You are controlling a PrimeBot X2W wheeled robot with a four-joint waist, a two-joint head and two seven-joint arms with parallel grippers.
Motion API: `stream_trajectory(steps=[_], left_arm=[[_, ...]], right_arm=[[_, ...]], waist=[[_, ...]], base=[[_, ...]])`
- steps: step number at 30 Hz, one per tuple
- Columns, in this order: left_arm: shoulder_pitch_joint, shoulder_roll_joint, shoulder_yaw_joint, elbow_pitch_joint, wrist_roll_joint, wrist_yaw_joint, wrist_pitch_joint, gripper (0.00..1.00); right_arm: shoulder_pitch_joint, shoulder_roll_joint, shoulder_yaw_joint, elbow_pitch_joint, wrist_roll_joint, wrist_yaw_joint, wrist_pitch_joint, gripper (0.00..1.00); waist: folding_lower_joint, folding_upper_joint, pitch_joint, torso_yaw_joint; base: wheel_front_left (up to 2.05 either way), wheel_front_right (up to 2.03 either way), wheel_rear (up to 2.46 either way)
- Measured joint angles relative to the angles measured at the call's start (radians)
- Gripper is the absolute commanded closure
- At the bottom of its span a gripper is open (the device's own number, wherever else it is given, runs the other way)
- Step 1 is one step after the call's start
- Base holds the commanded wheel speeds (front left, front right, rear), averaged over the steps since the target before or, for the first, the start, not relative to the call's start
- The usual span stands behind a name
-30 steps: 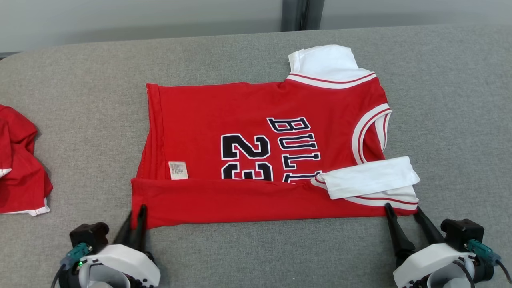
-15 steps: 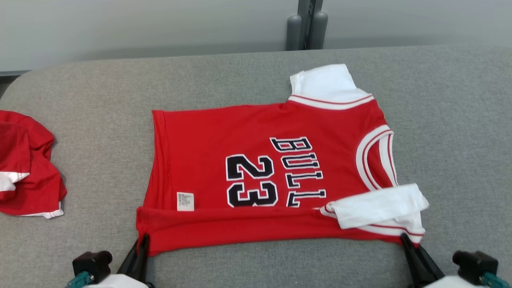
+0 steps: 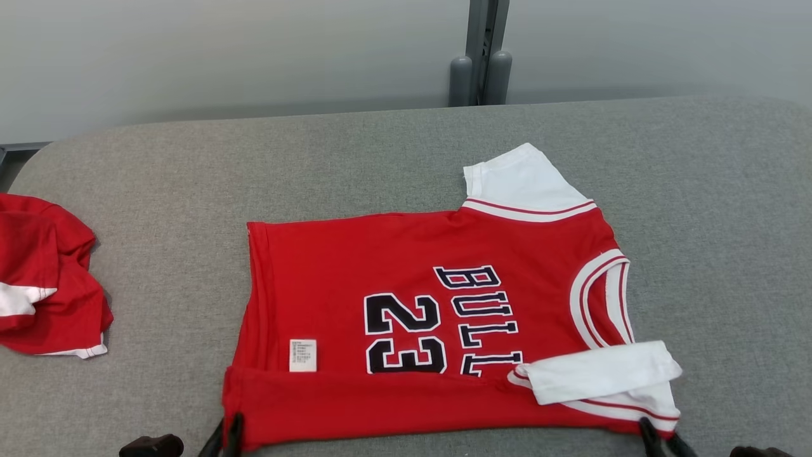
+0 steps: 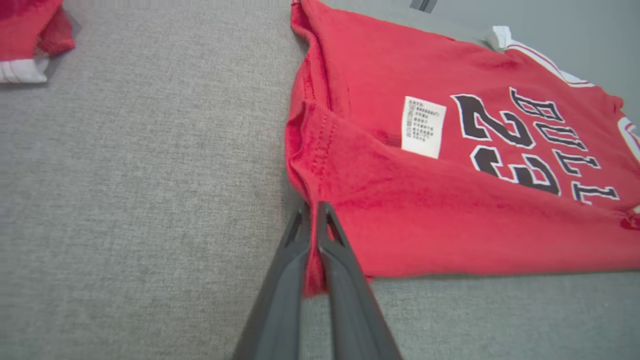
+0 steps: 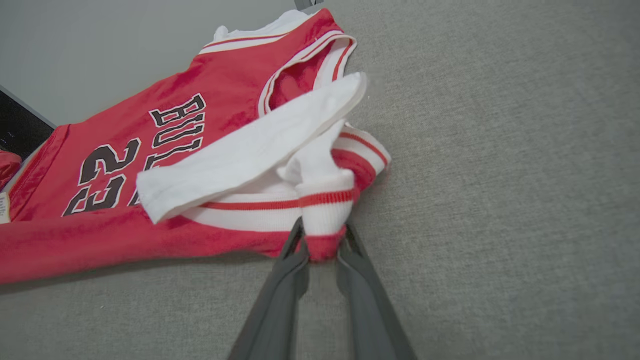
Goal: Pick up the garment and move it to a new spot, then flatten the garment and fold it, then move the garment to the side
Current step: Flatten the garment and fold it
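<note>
A red jersey with white sleeves, "BULLS 23" lettering and a white care label lies on the grey padded surface, its near long edge folded over in a strip. My left gripper is shut on the jersey's near left corner, red cloth pinched between its fingers. My right gripper is shut on the near right corner by the white sleeve trim. Both grippers sit at the bottom edge of the head view, mostly cut off.
A second crumpled red garment with white trim lies at the surface's left edge, also in the left wrist view. A grey post stands behind the far edge against a pale wall. Open grey surface stretches behind and to the right of the jersey.
The head view has tilted up, so everything sits lower in the picture. Both grippers keep their hold on the jersey's near corners, and the jersey has slid nearer to me.
</note>
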Motion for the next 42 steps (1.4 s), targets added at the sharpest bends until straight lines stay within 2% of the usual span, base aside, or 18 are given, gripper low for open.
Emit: stream_trajectory(steps=[11,17,26,31,34,42], left_arm=[[-0.079,-0.02,0.026,-0.083,0.052,0.054,-0.149,0.0],[-0.129,-0.008,0.02,-0.114,0.085,0.072,-0.152,0.0],[-0.212,-0.005,0.008,-0.12,0.094,0.086,-0.12,0.0],[-0.338,0.0,-0.013,-0.108,0.1,0.066,-0.072,0.0],[-0.452,0.004,-0.016,-0.054,0.081,0.04,-0.026,0.0],[-0.67,0.023,-0.018,0.218,0.019,-0.02,0.136,0.0]], right_arm=[[-0.088,0.011,-0.095,-0.151,-0.114,0.0,-0.032,0.0],[-0.13,0.022,-0.11,-0.247,-0.168,0.0,0.01,0.0],[-0.138,0.032,-0.114,-0.298,-0.177,0.0,0.043,0.0],[-0.173,0.03,-0.115,-0.317,-0.178,0.0,0.047,0.0],[-0.206,0.025,-0.111,-0.32,-0.178,0.0,0.046,0.0],[-0.274,0.019,-0.075,-0.284,-0.168,0.0,0.033,0.0]], waist=[[0.0,0.0,-0.006,0.007],[0.0,0.0,-0.003,0.005],[0.0,0.0,0.039,0.01],[0.0,0.0,0.084,0.012],[0.0,0.0,0.127,0.01],[0.0,0.0,0.224,-0.021]], base=[[0.0,0.0,0.0],[0.0,0.0,0.0],[0.0,0.0,0.0],[0.0,0.0,0.0],[0.0,0.0,0.0],[0.0,0.0,0.0]])
